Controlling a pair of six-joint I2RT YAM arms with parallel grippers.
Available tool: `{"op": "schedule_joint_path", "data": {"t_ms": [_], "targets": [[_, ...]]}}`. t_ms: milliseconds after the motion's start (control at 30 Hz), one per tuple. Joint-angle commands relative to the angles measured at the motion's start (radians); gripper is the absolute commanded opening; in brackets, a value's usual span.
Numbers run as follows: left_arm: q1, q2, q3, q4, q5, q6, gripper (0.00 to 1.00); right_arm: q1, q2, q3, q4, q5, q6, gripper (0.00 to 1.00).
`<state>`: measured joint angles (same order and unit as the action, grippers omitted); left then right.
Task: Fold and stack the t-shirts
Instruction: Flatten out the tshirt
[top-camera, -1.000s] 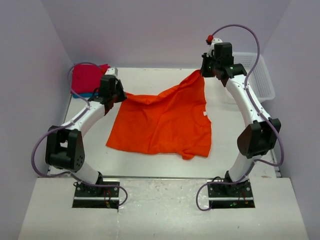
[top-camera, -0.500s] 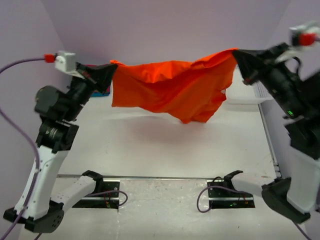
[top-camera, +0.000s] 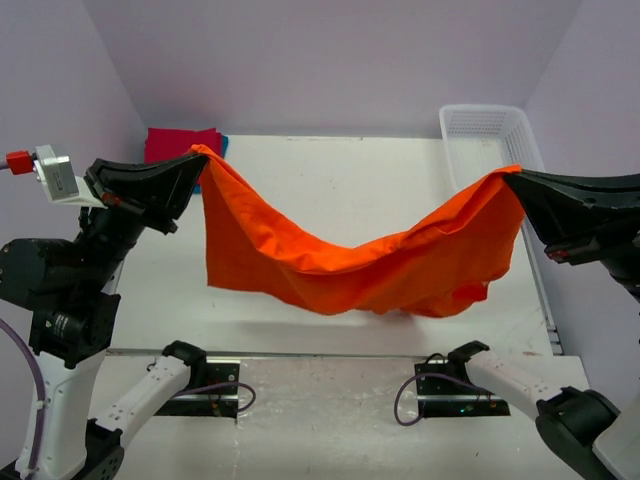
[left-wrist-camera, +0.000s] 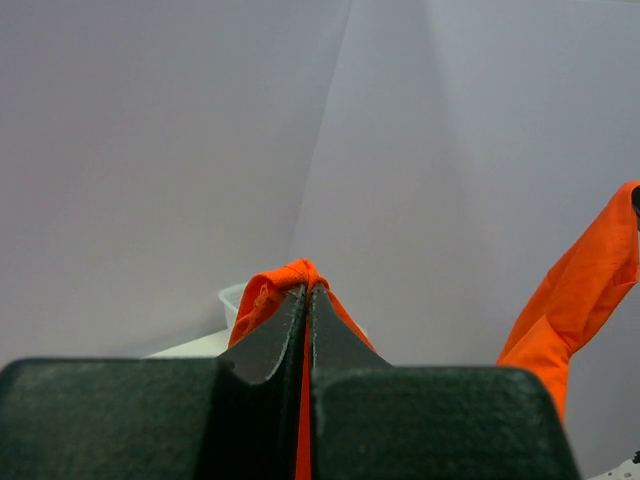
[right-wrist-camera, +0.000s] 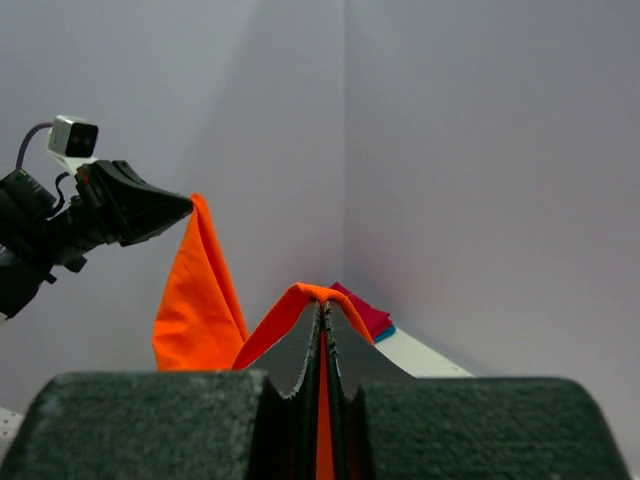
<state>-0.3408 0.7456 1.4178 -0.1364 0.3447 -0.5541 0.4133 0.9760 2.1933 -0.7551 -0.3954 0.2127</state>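
The orange t-shirt (top-camera: 340, 265) hangs in the air above the table, strung between both arms and sagging in the middle. My left gripper (top-camera: 196, 160) is shut on its left corner, and orange cloth (left-wrist-camera: 285, 285) bulges over the tips of that gripper (left-wrist-camera: 307, 290). My right gripper (top-camera: 515, 177) is shut on the opposite corner, the cloth (right-wrist-camera: 290, 305) draped over its tips (right-wrist-camera: 323, 308). A red t-shirt (top-camera: 180, 143) lies folded at the back left corner, with a blue t-shirt (top-camera: 223, 145) showing as an edge under it. Both also appear in the right wrist view, red t-shirt (right-wrist-camera: 362, 310) over blue t-shirt (right-wrist-camera: 384, 332).
A white mesh basket (top-camera: 490, 140) stands at the back right of the white table (top-camera: 340, 180). Lilac walls close in the back and both sides. The left arm's raised wrist (right-wrist-camera: 80, 215) shows in the right wrist view.
Both arms have lifted the orange t-shirt off the table and pulled it toward the near side; it has gone from bunched high at the back to a lower, wider sagging span.
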Motion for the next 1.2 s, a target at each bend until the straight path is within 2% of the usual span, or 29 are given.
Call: {"op": "schedule_joint_path", "data": {"t_ms": [0, 67, 100, 167, 200, 300, 400, 433, 467, 567, 667, 867, 1167], "targets": [[0.0, 0.009, -0.017, 0.011, -0.01, -0.046, 0.0, 0.001, 0.039, -0.027, 0.016, -0.017, 0.033, 0.0], [0.0, 0.055, -0.048, 0.006, -0.042, -0.041, 0.0, 0.001, 0.076, -0.064, 0.02, 0.042, 0.022, 0.0], [0.0, 0.079, -0.054, -0.014, -0.087, -0.037, 0.0, 0.001, 0.136, -0.07, 0.014, 0.126, 0.016, 0.0], [0.0, 0.174, -0.072, -0.028, -0.125, -0.021, 0.0, -0.001, 0.215, -0.058, -0.004, 0.193, -0.007, 0.0], [0.0, 0.214, -0.074, -0.066, -0.191, -0.015, 0.0, -0.004, 0.29, -0.058, 0.0, 0.243, -0.012, 0.0], [0.002, 0.375, -0.109, -0.101, -0.33, 0.0, 0.0, -0.037, 0.395, -0.079, 0.042, 0.266, -0.007, 0.0], [0.006, 0.547, -0.173, -0.06, -0.467, 0.014, 0.0, -0.096, 0.519, -0.129, 0.088, 0.288, 0.017, 0.0], [0.017, 0.595, -0.18, -0.06, -0.483, 0.013, 0.0, -0.12, 0.591, -0.139, 0.094, 0.315, 0.017, 0.0], [0.023, 0.686, -0.186, -0.045, -0.495, 0.01, 0.0, -0.128, 0.628, -0.142, 0.094, 0.328, 0.01, 0.0], [0.037, 0.831, -0.25, 0.033, -0.524, -0.003, 0.0, -0.152, 0.716, -0.217, 0.131, 0.357, -0.006, 0.0], [0.049, 0.923, -0.279, 0.09, -0.523, -0.009, 0.0, -0.171, 0.739, -0.337, 0.23, 0.32, -0.001, 0.0], [0.059, 1.014, -0.278, 0.118, -0.538, 0.003, 0.0, -0.189, 0.851, -0.304, 0.209, 0.334, -0.01, 0.0], [0.109, 0.999, -0.287, 0.118, -0.584, 0.051, 0.0, -0.205, 0.981, -0.261, 0.18, 0.371, -0.029, 0.0]]}}
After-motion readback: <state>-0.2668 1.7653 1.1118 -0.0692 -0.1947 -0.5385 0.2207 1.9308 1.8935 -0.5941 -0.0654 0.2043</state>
